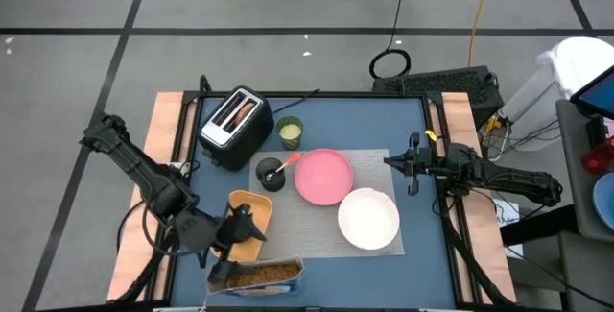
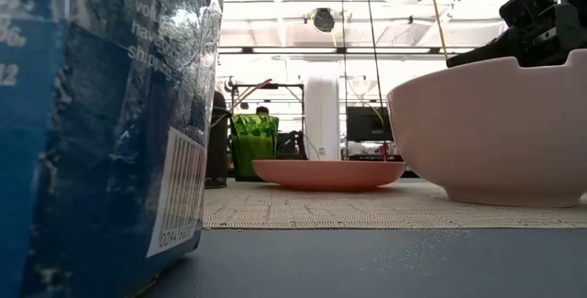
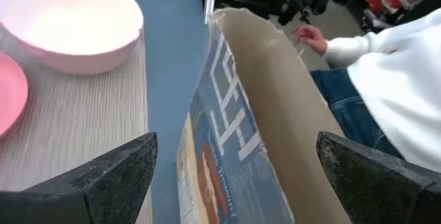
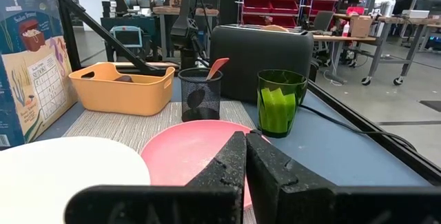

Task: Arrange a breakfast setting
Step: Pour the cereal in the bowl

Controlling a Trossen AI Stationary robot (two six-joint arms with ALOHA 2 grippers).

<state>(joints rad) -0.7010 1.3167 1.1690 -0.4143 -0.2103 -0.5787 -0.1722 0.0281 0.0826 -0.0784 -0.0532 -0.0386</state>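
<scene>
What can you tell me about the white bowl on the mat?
The round white bowl looks smooth, like plastic or ceramic, with a small notch in its rim. It stands upright and empty on the grey mat, at the corner near the right arm, close beside the pink plate. No gripper touches it.

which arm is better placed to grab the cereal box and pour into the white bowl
Probably left. The left gripper is open, right above the cereal box, fingers either side of it. The right gripper is shut, across the mat beyond the white bowl.
</scene>
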